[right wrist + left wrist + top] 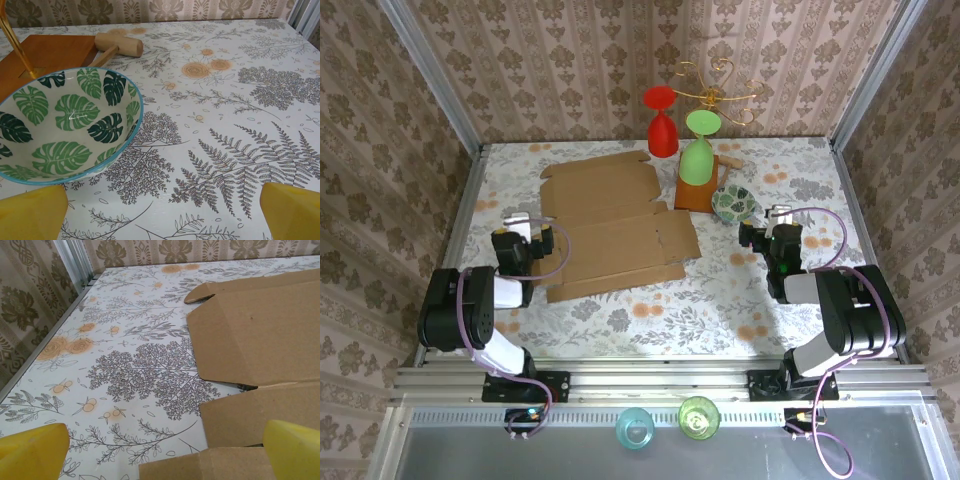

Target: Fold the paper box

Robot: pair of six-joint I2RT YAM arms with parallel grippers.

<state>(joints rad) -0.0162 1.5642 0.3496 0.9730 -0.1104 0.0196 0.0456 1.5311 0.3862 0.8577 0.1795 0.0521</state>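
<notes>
The paper box (610, 225) lies unfolded and flat on the flowered table, left of centre, its brown flaps spread out. My left gripper (523, 232) rests at the box's left edge, open with nothing between its yellow fingers. In the left wrist view the cardboard flaps (260, 335) fill the right side, and the left gripper (167, 452) stands just over the nearest flap's corner. My right gripper (776, 226) sits at the right of the table, open and empty. In the right wrist view the right gripper (162, 212) hangs over bare tablecloth.
A leaf-patterned bowl (732, 203) (60, 122) lies just left of the right gripper. Behind it a wooden-based stand (695, 190) carries a red glass (661, 125) and a green glass (697, 150). A wooden mallet (117, 46) lies beside the base. Wallpapered walls enclose three sides.
</notes>
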